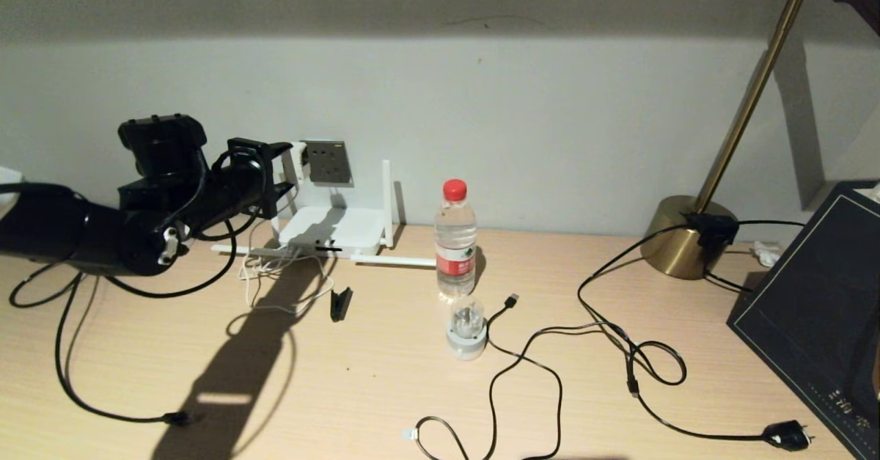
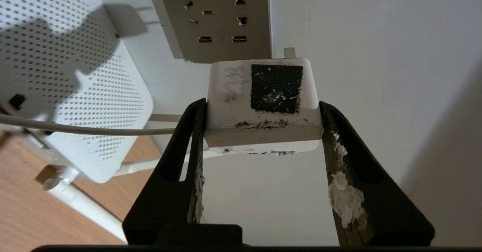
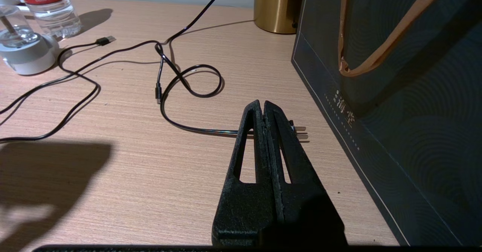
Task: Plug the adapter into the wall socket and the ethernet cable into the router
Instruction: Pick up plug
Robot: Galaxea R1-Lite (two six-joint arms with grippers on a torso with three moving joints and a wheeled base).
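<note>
Gripping the adapter [image 2: 263,105] between both fingers [image 2: 180,161], the left gripper [image 2: 262,131] holds it raised just beside the wall socket [image 2: 216,18], with one metal prong visible and not inserted. Its thin white cord [image 2: 83,130] trails across the router [image 1: 335,230], which sits on the desk [image 1: 344,391] below the socket. The right gripper [image 3: 263,109] rests closed and empty above the desk near a black mains plug [image 1: 787,435]. The ethernet cable [image 1: 65,370] lies loose at the desk's left.

A red-capped water bottle [image 1: 455,238] stands mid-tabletop [image 1: 344,391], a round white-and-clear plug piece [image 1: 467,328] just at its 6 o'clock; brass lamp [image 1: 694,233] at 3 o'clock, dark bag [image 1: 818,322] beyond
</note>
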